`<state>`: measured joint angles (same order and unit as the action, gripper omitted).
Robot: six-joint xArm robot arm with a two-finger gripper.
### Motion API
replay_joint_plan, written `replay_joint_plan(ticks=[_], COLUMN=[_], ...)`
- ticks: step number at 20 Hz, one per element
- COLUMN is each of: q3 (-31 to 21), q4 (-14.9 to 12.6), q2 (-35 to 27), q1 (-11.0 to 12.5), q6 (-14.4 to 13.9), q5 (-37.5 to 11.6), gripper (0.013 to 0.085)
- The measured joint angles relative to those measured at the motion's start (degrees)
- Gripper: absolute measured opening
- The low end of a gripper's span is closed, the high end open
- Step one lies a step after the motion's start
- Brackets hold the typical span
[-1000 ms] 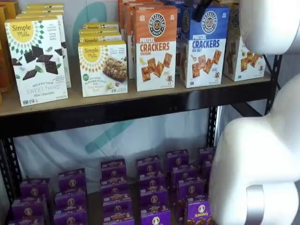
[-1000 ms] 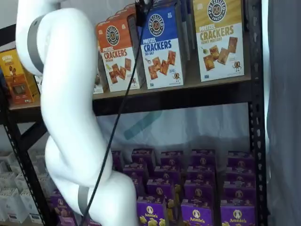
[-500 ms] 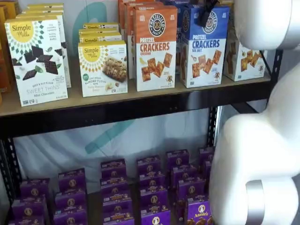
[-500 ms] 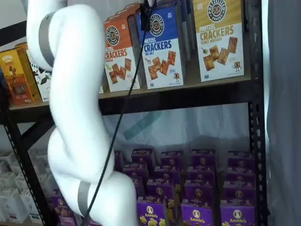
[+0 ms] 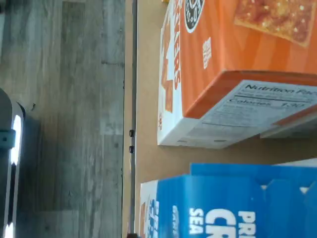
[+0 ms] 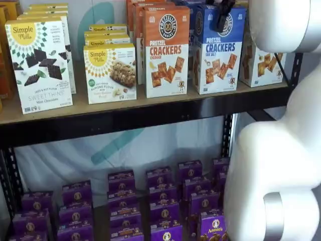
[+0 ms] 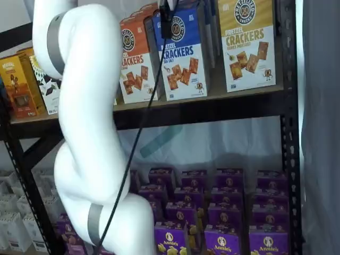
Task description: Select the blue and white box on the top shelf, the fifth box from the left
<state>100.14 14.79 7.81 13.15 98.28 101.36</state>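
Observation:
The blue and white box (image 6: 218, 50) stands on the top shelf (image 6: 150, 116), right of the orange "Cheddar" carton (image 6: 166, 50); both shelf views show it (image 7: 183, 57). My gripper (image 6: 223, 17) hangs from the top edge as a dark shape in front of the box's upper part, over its round logo. It also shows in a shelf view (image 7: 166, 22) with a cable beside it. No gap between the fingers shows. The wrist view shows the blue box's top (image 5: 233, 208), the orange carton (image 5: 237, 69) and the tan shelf board (image 5: 148, 99).
A yellow-topped cracker carton (image 7: 247, 45) stands right of the blue box. Simple Mills boxes (image 6: 39, 63) fill the shelf's left part. Small purple boxes (image 6: 160, 201) crowd the lower level. My white arm (image 7: 85, 127) stands in front of the rack. Black uprights (image 7: 289, 133) frame it.
My arm has shifted right, and the black fingers have come a little down and to the right, over the blue box's logo. The boxes have not moved.

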Motion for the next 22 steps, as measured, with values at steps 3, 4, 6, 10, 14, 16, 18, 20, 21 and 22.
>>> replay_joint_plan(ticks=[3,4,6,10,14,16,18,20,21,22], q3=[-0.1,0.0,0.2,0.5,0.1,0.1,0.1,0.0,-0.1,-0.3], q4=[0.3,0.4,0.5,0.4,0.0,0.0,0.0,0.0,-0.1,-0.2], q2=[0.1,0.1,0.0,0.0,0.3,0.4,0.4,0.5,0.6,0.7], q1=[0.1,0.2,0.3,0.3,0.1,0.1,0.1,0.1,0.1,0.1], q6=[0.0,0.0,0.0,0.0,0.0,0.0,0.0,0.0,0.0,0.0], q5=[0.0,0.0,0.1,0.2,-0.2,-0.2,-0.2,-0.3,-0.4,-0.6], gripper=[0.0850,0.0850,0.0850,0.0810,0.0730,0.0690,0.0690,0.0690,0.0690,0.0650])
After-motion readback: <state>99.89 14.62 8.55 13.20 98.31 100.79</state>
